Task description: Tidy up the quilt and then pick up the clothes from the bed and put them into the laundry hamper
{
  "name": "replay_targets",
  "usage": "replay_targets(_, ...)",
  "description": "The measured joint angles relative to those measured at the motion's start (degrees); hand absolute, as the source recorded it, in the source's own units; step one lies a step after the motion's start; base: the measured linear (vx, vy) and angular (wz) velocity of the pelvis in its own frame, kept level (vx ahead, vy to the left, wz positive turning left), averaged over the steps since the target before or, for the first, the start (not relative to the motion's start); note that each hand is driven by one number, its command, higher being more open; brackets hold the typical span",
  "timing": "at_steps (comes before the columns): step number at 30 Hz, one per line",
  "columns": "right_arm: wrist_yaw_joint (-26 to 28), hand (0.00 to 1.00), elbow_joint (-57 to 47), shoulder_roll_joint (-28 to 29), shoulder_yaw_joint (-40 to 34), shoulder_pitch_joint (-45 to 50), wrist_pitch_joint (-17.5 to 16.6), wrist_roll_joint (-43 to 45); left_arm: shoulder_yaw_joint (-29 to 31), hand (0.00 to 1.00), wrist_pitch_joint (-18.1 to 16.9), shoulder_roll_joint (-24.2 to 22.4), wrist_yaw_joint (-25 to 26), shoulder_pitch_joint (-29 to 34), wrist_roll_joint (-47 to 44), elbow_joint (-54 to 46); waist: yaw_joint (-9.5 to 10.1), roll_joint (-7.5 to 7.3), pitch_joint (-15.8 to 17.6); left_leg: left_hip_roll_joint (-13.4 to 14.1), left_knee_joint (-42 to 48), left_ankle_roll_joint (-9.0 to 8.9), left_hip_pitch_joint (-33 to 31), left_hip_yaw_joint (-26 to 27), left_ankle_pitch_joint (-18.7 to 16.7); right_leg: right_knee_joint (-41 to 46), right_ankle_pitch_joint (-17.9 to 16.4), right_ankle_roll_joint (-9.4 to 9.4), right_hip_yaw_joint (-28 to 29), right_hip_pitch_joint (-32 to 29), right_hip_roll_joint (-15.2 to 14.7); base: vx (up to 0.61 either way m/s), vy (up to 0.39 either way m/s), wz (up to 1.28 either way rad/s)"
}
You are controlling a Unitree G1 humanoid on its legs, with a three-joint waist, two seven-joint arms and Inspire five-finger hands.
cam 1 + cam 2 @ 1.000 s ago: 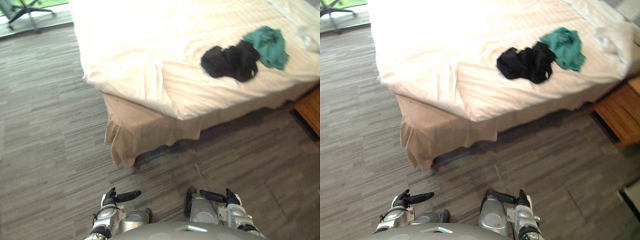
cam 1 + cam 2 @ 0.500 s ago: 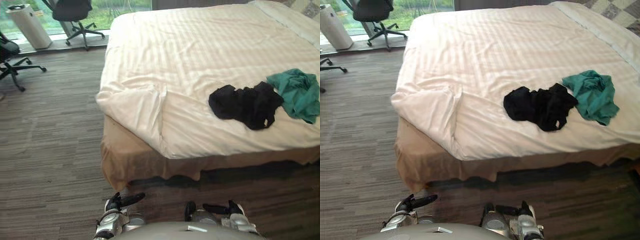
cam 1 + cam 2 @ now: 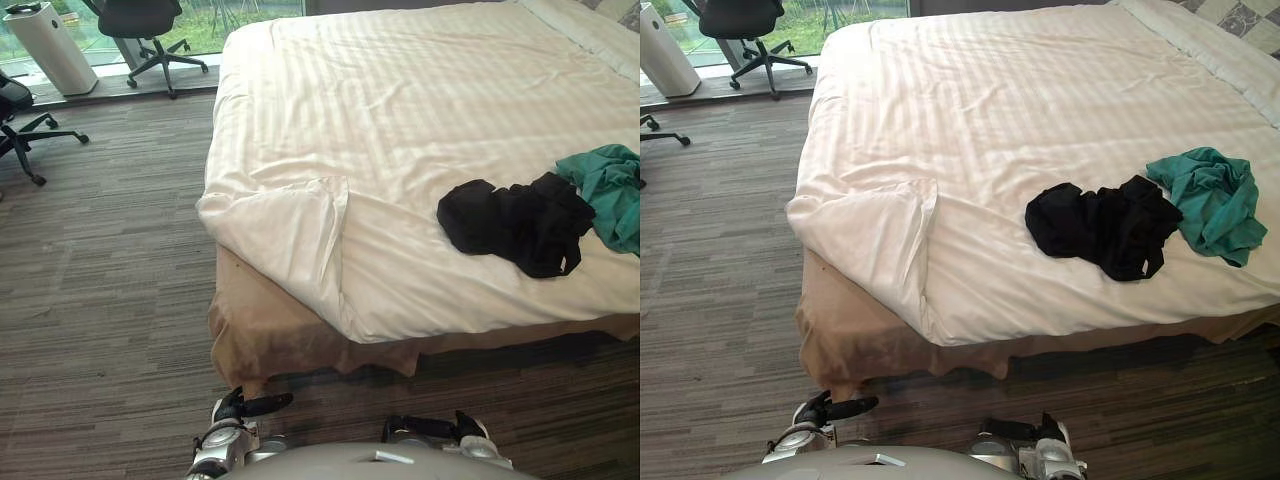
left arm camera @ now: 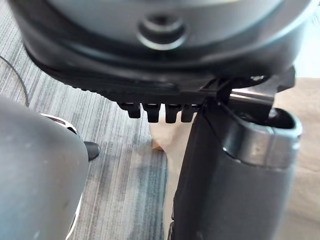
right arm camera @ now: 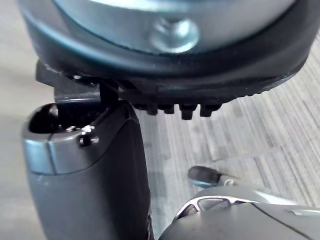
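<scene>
Well apart: black clothes point(image 3: 515, 222), left robot hand point(image 3: 240, 408).

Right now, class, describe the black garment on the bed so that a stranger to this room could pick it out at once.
Find the big bed with the white quilt. By its near edge, towards the right, two crumpled garments lie touching. The black garment is the left one, dark against the white; its neighbour, the teal garment, is green.

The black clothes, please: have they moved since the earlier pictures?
No. The black clothes still lie beside the green garment on the quilt; only the camera has shifted.
</scene>
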Motion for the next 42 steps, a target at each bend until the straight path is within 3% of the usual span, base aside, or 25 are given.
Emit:
replay_targets(8,-0.2,1.0,0.89,0.39,0.18,-0.11,-0.18,0.05,6.91,1.0,-0.9,-0.11,2.1,1.29,-15.1,1.48,0.24,-1.22,0.71,-1.33,-2.2,1.46,0.57,-2.62,1.15,-0.03,0.0,0.01,-2.94,1.29,-1.02,-0.05,0.005,0.18)
replay_targets(17,-1.34,1.0,1.21,0.65,1.63,0.27,-0.99,2.65,11.24,1.0,-4.3,-0.81,6.22,4.62,-32.16,0.97,0.35,-2.36,-0.06,-2.14,-7.94,1.57,0.62,-6.41,5.94,-0.02,-0.12,0.4,-6.5,0.99,-1.53,-0.07,-0.017,0.2)
replay_targets(22,-2.54,1.0,1.24,0.99,2.78,1.2,-1.13,2.99,14.7,1.0,-6.64,-1.83,8.12,5.17,-41.2,-0.17,1.82,-3.29,-0.73,-2.38,-9.49,1.67,0.39,-8.63,7.24,-0.01,-0.16,0.45,-8.39,1.4,-1.7,-0.02,0.0,0.23)
replay_targets(24,-2.67,1.0,1.19,1.43,3.14,1.28,-1.15,4.2,15.66,1.0,-7.33,-2.21,8.7,6.57,-45.59,-3.16,1.68,-3.97,-1.2,-2.4,-9.49,1.66,0.28,-9.02,7.26,-0.01,-0.3,0.59,-9.03,1.7,-1.73,-0.01,0.005,0.18)
replay_targets(27,-3.32,1.0,0.77,1.82,3.75,1.49,-0.75,4.64,16.95,1.0,-10.07,-3.83,12.71,6.55,-53.53,-17.65,2.69,-4.5,-1.73,-2.36,-9.48,1.57,-1.0,-9.25,7.69,0.0,-0.26,0.53,-9.31,0.74,-1.73,-0.01,0.007,0.09)
replay_targets(30,-3.6,1.0,0.73,1.53,3.51,1.56,0.33,4.52,28.07,1.0,-11.38,-0.31,13.72,0.09,-57.4,-19.1,2.91,-4.29,-2.93,-2.13,-9.49,1.42,-0.53,-8.39,7.52,0.0,-0.23,0.47,-8.35,0.66,-1.45,-0.01,0.013,-0.17)
replay_targets(32,-3.58,1.0,0.66,1.44,3.51,1.43,0.48,4.41,35.0,1.0,-11.64,4.87,14.3,-3.21,-59.84,-17.74,2.9,-4.06,-3.02,-1.91,-9.48,1.36,0.36,-6.83,7.12,0.0,-0.11,0.3,-6.68,0.48,-1.13,-0.01,0.026,-0.45)
replay_targets(34,-3.6,1.0,0.62,1.56,3.36,1.56,0.99,4.31,41.47,1.0,-11.88,13.18,15.1,-5.97,-62.16,-15.77,3.01,-4.1,-3.52,-1.62,-9.44,1.25,0.65,-5.09,6.66,-0.01,0.11,0.02,-4.63,-0.52,-0.68,-0.01,0.026,-0.44)
replay_targets(39,-3.59,1.0,0.11,1.84,0.41,3.38,1.32,4.12,49.62,1.0,-12.61,27.18,15.53,-11.14,-62.73,-9.77,3.68,-3.5,-4.21,-1.64,-7.96,1.31,0.6,-3.78,5.26,-0.02,0.14,0.02,-3.22,-0.8,-0.66,0.01,0.018,-0.16)
replay_targets(42,-3.53,1.0,0.14,1.98,0.0,3.89,1.33,4.1,51.75,1.0,-12.62,31.21,15.81,-13.05,-62.34,-8.66,3.54,-2.7,-5.43,-1.66,-7.61,1.34,0.64,-3.15,4.78,-0.02,0.13,0.02,-2.79,-0.86,-0.67,0.02,0.028,-0.08)
